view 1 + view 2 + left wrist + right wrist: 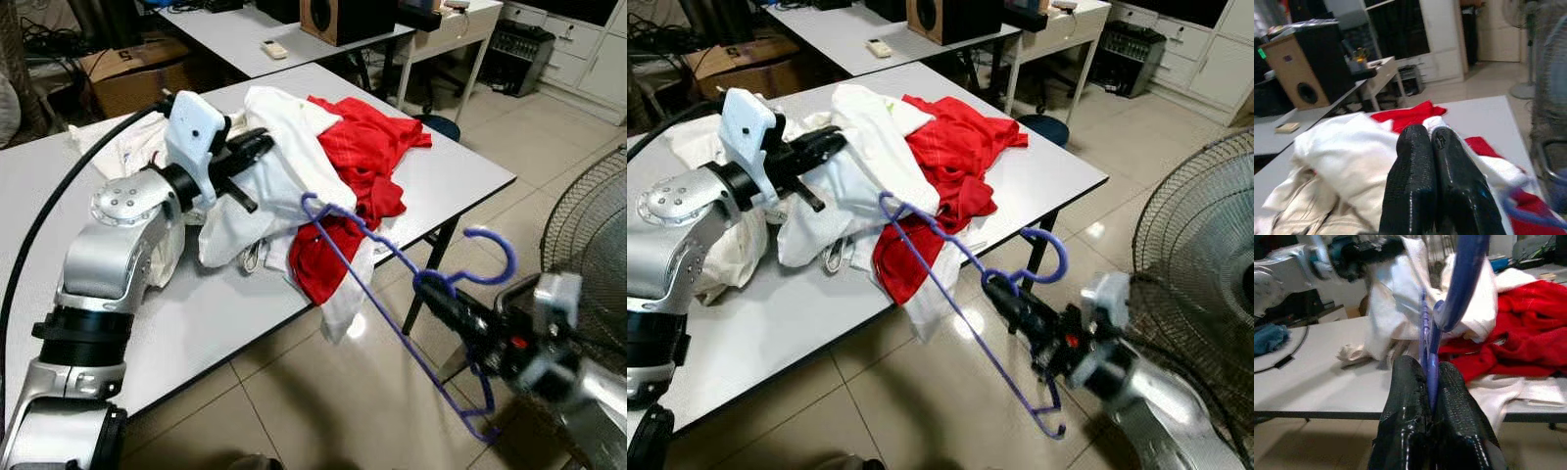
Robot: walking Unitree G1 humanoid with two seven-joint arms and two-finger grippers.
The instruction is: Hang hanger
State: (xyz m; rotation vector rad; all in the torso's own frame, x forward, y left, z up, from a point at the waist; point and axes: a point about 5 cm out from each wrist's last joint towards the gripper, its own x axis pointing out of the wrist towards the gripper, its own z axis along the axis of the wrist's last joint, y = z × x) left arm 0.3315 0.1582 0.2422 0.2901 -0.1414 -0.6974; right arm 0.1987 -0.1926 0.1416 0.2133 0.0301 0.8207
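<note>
White desk holds heaped clothes; right pincer clamps a purple hanger beside them for hanging, while left pincer, closed on a white garment, holds it up.

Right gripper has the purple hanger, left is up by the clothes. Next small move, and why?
Probably ease the right gripper toward the table, feeding the purple wire hanger further into the white garment: its far end already touches the pile, and the left gripper, shut, lifts that garment.

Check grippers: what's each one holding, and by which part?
Right gripper: jaws shut on the purple hanger, at the neck just below its hook. Left gripper: jaws shut on the white garment, holding it up.
</note>
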